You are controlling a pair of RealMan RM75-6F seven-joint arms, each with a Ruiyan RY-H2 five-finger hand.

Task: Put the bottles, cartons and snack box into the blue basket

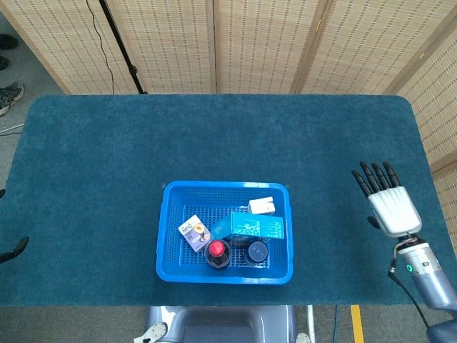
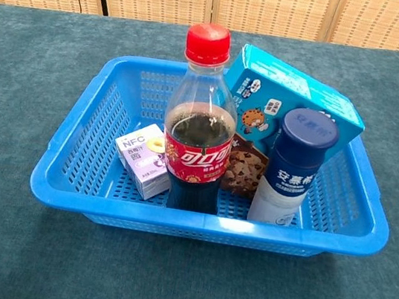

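The blue basket [image 1: 224, 185] sits at the table's front middle. In it stand a cola bottle with a red cap [image 1: 217, 251] and a white bottle with a dark blue cap [image 1: 257, 251]. A teal snack box [image 1: 256, 226] leans behind them, a small purple carton [image 1: 193, 232] lies to the left, and a white carton [image 1: 261, 206] lies at the back right. My right hand [image 1: 390, 204] hovers far to the basket's right, fingers spread and holding nothing. Only a dark tip of my left hand [image 1: 13, 249] shows at the frame's left edge. The chest view shows the basket [image 2: 203, 224], cola bottle [image 2: 198, 145], snack box [image 2: 292, 96], white bottle [image 2: 294, 171] and purple carton [image 2: 143, 158], but no hand.
Teal cloth covers the table [image 1: 107, 157]. Woven folding screens [image 1: 257, 43] stand behind its far edge. My right hand is close to the table's right edge.
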